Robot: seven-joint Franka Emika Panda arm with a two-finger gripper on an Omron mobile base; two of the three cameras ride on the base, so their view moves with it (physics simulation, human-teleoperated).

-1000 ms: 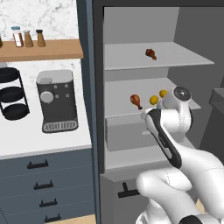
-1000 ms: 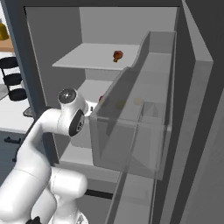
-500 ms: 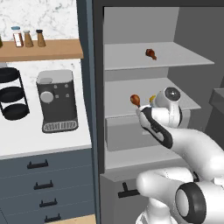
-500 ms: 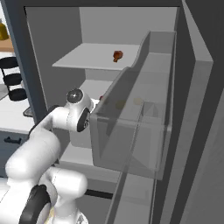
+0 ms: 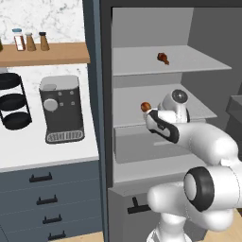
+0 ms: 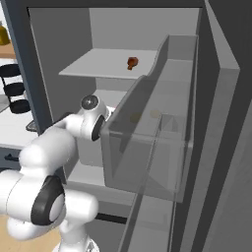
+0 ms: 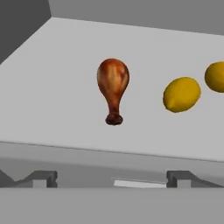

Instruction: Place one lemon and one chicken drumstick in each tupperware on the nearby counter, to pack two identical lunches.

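Two chicken drumsticks sit in the open grey fridge: one on the upper shelf, the other on the middle shelf, bone end toward the camera. Two lemons lie just right of that lower drumstick, the near lemon and another at the picture's edge. Left of the fridge, a white counter carries a coffee machine. Gripper faces the shelf, fingers spread wide, holding nothing.
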